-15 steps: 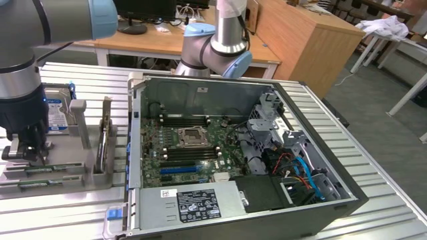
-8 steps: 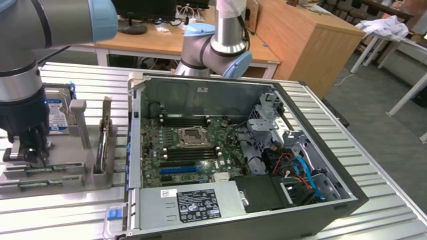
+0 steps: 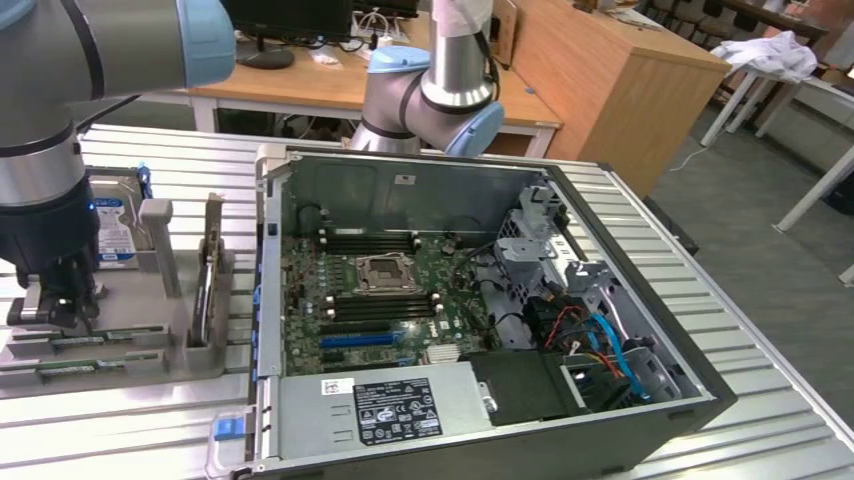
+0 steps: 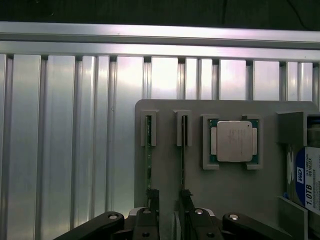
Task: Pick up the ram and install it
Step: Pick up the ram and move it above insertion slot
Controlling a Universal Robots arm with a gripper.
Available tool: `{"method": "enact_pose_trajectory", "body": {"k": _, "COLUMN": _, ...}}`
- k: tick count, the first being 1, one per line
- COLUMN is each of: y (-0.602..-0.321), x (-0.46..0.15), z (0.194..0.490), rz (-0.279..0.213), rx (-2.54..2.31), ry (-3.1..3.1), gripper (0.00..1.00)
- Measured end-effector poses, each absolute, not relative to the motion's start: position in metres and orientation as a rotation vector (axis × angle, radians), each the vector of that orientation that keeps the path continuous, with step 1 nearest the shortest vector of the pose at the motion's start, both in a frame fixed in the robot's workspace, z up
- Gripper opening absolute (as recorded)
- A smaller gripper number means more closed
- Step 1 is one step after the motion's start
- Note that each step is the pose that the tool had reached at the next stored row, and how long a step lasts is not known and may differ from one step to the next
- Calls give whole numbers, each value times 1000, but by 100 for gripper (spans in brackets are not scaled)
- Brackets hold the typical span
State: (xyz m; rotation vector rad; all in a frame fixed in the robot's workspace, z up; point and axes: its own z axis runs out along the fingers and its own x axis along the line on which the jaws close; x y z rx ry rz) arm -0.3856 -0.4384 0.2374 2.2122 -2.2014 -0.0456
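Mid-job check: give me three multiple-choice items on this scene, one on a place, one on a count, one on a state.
1. The gripper is:
A) low over the grey tray beside the computer case
B) inside the computer case
C) raised high above everything

2. Square silver-topped chips lying in the tray:
A) none
B) one
C) three

3. The computer case is:
A) shut
B) open, its inside showing
C) upside down

Answers:
1 A, the exterior view shows it down at the tray, near the ram.
2 B, a single processor sits in its pocket.
3 B, the motherboard lies exposed.
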Motion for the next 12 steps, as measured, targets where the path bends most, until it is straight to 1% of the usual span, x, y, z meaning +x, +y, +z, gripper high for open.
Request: {"method": "enact_pose_trajectory", "body": {"k": 12, "y": -449, "x": -386, "z": 237, "rz": -46, "rx": 2212, "ry": -2201, "gripper": 29}}
